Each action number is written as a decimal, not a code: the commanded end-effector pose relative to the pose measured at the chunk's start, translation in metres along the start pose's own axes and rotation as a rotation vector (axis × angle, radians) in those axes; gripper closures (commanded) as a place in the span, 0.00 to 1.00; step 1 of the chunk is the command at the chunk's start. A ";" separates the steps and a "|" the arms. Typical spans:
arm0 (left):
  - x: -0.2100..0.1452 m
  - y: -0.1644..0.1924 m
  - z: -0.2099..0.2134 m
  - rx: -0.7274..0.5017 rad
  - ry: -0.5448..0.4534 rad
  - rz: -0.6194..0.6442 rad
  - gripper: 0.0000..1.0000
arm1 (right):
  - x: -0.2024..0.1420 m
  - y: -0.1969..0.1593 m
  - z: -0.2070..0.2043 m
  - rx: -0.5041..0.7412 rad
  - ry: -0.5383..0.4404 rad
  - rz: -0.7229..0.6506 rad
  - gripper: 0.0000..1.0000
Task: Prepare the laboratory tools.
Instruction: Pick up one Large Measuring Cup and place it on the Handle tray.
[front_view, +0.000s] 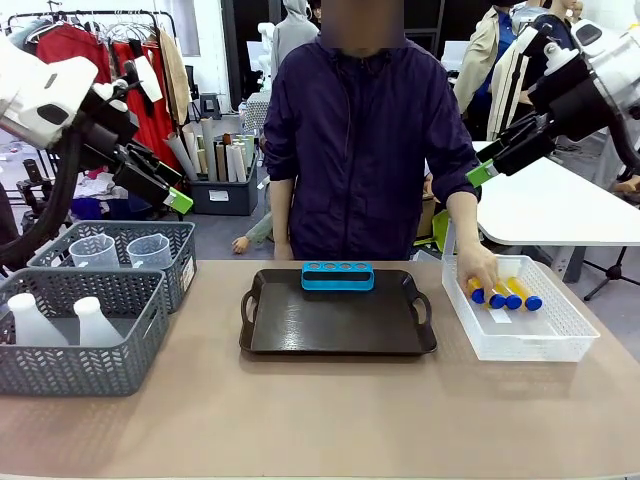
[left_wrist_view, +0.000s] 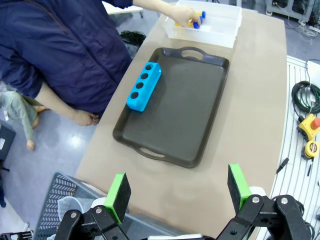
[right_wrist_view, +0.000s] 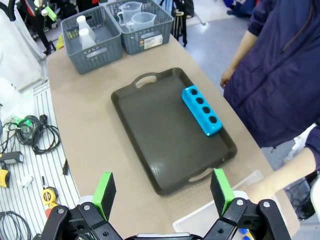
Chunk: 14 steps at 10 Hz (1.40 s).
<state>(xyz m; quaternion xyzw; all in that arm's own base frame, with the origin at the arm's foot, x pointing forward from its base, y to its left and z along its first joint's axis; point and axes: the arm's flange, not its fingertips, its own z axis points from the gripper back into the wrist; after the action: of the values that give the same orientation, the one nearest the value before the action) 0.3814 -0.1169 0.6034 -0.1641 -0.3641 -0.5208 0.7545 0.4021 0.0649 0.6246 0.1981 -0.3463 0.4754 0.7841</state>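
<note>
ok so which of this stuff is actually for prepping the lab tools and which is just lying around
For the job: amber tubes with blue caps, clear beakers, white flasks; likely also the blue rack on the black tray.
Just lying about: cable coil and yellow tape measure beside the table; the white basket and grey baskets are only containers.

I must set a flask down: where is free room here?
Free: the tray in front of the rack, and the table strip nearer the robot. Crowded: the grey baskets at left, the white basket with the hand.
</note>
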 end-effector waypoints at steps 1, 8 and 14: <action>-0.001 0.000 0.001 0.002 -0.014 0.001 0.00 | 0.000 0.000 0.000 0.001 -0.003 0.002 0.00; -0.001 0.000 0.001 0.002 -0.014 0.001 0.00 | 0.000 0.000 0.000 0.001 -0.003 0.002 0.00; -0.009 0.022 0.016 0.022 0.293 0.061 0.00 | 0.000 0.000 0.000 0.001 -0.003 0.002 0.00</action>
<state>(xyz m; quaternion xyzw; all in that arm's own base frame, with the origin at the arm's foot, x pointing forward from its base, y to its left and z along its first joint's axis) 0.3917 -0.0939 0.6002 -0.1029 -0.2706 -0.5204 0.8033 0.4020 0.0648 0.6245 0.1983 -0.3460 0.4755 0.7841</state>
